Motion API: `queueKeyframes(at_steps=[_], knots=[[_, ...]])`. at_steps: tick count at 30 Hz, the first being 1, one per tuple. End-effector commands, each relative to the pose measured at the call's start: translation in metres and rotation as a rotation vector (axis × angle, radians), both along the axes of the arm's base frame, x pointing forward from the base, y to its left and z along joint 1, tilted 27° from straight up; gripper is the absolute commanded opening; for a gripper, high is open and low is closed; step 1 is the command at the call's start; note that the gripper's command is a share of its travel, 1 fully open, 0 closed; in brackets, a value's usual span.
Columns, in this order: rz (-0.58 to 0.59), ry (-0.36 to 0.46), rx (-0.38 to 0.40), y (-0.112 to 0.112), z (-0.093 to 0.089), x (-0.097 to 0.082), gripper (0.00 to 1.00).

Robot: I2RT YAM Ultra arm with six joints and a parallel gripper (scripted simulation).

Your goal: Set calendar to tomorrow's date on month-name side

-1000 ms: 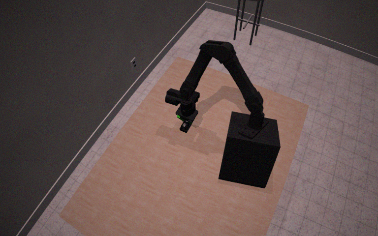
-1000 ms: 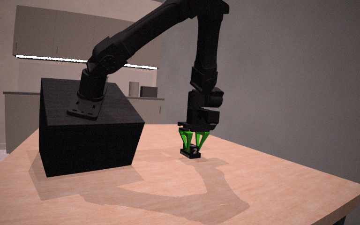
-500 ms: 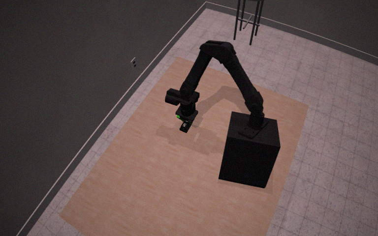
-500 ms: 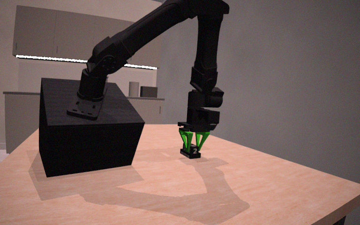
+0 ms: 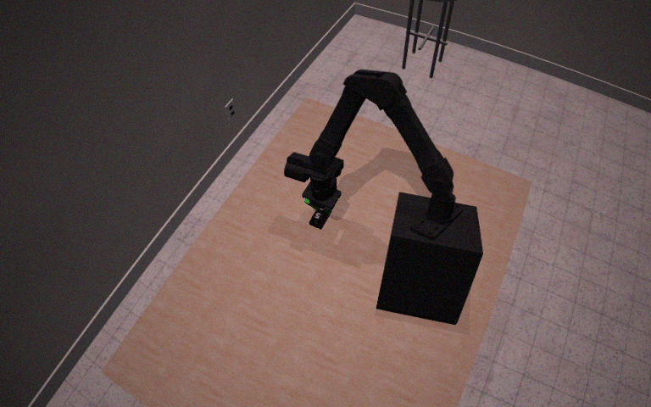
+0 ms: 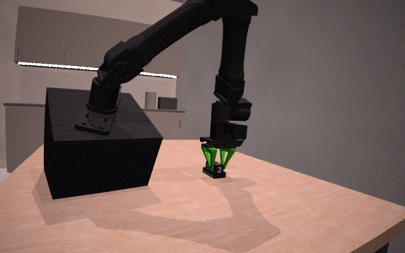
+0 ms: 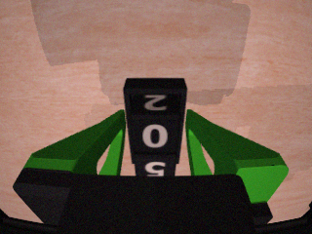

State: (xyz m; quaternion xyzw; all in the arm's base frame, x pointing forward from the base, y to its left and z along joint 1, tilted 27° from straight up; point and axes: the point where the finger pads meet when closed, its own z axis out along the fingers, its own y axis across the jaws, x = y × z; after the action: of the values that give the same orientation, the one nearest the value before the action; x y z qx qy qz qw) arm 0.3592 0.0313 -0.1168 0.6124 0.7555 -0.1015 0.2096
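Open gripper astride the calendar

The gripper (image 5: 319, 214) (image 6: 217, 169) (image 7: 155, 117) is parted, grasping nothing, its green fingers (image 6: 227, 155) on either side of the calendar's dark cubes (image 5: 318, 217) (image 6: 219, 169) (image 7: 155, 136); the tray (image 6: 218, 175) (image 7: 156, 83) sits beneath it on the table (image 5: 230, 307) (image 6: 268, 193) (image 7: 273, 58).

The surface (image 5: 230, 307) (image 6: 298, 205) (image 7: 58, 112) is pale orange-brown wood with faint streaky grain, crossed by soft grey shadows. Directly on it rest a large black box (image 5: 427, 282) (image 6: 98, 168) and, well apart from it, the small black calendar tray (image 6: 213, 174) (image 7: 155, 84), flat.
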Motion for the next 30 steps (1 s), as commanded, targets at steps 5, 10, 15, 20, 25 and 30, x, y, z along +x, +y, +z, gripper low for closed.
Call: queueKeyframes(at_steps=[5,10,15,20,25,30], knots=[[0.004,-0.007,0.002,0.0019,0.0023,0.002,0.45],[0.004,-0.007,0.002,0.0019,0.0023,0.002,0.26],[0.004,-0.007,0.002,0.0019,0.0023,0.002,0.26],[0.004,-0.007,0.002,0.0019,0.0023,0.002,0.26],[0.004,-0.007,0.002,0.0019,0.0023,0.002,0.26],[0.004,-0.007,0.002,0.0019,0.0023,0.002,0.26]])
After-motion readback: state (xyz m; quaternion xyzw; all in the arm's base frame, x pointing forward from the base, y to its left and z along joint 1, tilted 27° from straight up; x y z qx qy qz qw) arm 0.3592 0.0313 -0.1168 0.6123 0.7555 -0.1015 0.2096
